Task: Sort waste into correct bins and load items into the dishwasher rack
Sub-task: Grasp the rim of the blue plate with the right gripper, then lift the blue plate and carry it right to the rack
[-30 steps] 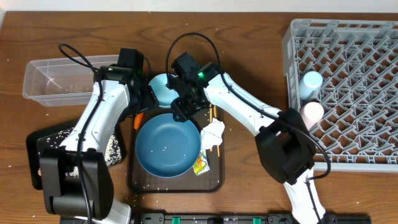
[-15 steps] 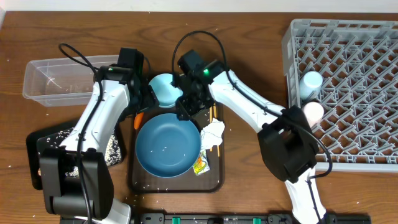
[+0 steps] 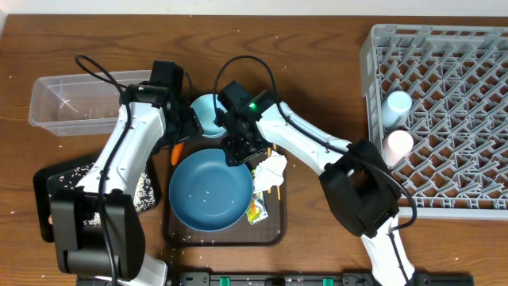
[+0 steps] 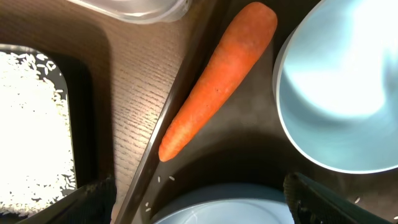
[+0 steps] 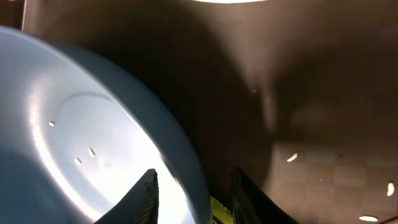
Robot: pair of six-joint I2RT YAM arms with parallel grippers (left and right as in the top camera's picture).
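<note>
the plate (image 3: 208, 189) sits on the tray (image 3: 272, 230), lower centre of the overhead frame. the right gripper (image 5: 196, 182) straddles its upper rim, one finger inside, one outside; whether they pinch it cannot be told.

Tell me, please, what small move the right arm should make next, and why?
Probably close the right claw on the rim of the large blue plate: its fingers straddle that rim, one inside, one outside, with gaps showing, so it seems not yet gripped.
</note>
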